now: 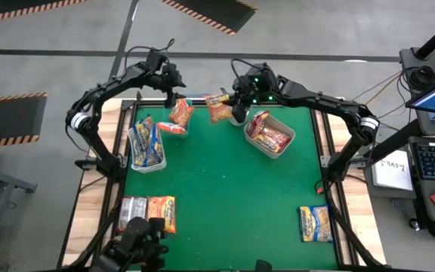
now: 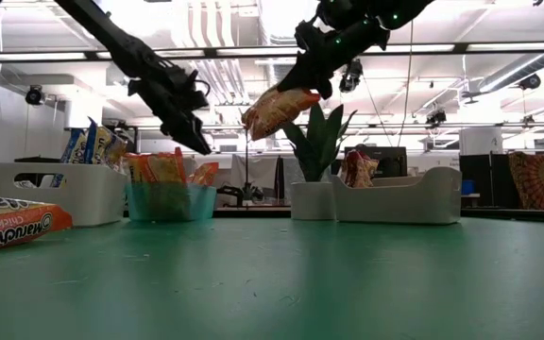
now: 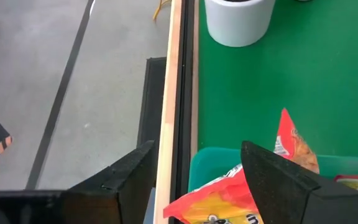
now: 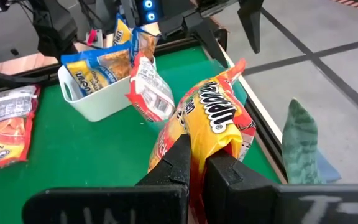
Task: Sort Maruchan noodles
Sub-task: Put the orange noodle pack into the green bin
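Green mat (image 1: 225,189) centre open; white pot (image 1: 238,115), teal bin (image 1: 178,125), probably left gripper (image 1: 174,97) crowd far edge.

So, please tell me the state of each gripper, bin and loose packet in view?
Right gripper: shut on orange packet, held aloft.
Left gripper: open, above teal bin.
Teal bin: holds orange packets.
White bin: holds yellow-and-blue packets.
Grey bin: holds red packets.
Yellow-and-blue packet: flat on table.

left claw (image 1: 174,97) gapes apart; right claw (image 1: 227,100) is clamped tight, raised.
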Controlling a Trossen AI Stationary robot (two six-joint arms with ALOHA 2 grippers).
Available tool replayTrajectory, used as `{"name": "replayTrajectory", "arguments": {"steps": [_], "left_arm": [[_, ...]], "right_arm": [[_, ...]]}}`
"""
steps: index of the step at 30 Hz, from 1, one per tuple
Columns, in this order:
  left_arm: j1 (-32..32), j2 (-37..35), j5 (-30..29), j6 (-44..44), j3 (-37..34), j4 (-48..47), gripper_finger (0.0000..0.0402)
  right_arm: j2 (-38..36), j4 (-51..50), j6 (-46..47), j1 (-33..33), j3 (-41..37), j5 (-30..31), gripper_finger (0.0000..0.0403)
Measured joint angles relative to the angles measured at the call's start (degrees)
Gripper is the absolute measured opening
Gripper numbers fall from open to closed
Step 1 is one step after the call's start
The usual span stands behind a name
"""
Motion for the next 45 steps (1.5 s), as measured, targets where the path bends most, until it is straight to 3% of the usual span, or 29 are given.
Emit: {"name": "replayTrajectory", "arguments": {"steps": [27,35,39,45], "left_arm": [[0.30,4.67,2.48,1.01,-0.17,-6.04,0.0187],[-0.44,2.24,0.05,-4.50,0.11,-6.35,0.0187],[-1.05,2.40,-4.96,-6.35,-0.02,-6.60,0.0197],[-1.93,2.40,-1.33,-3.40,-0.04,-7.12,0.0235]], "right_arm": [[-0.04,-1.16,-0.62,-0.11,-0.04,0.02,0.0008],[-0.04,-1.88,-0.67,-0.11,-0.04,0.02,0.0009],[-0.04,-1.88,-1.30,-0.11,-0.04,0.02,0.0009],[-0.04,-2.08,-1.60,-0.11,-0.04,0.02,0.0009]]}}
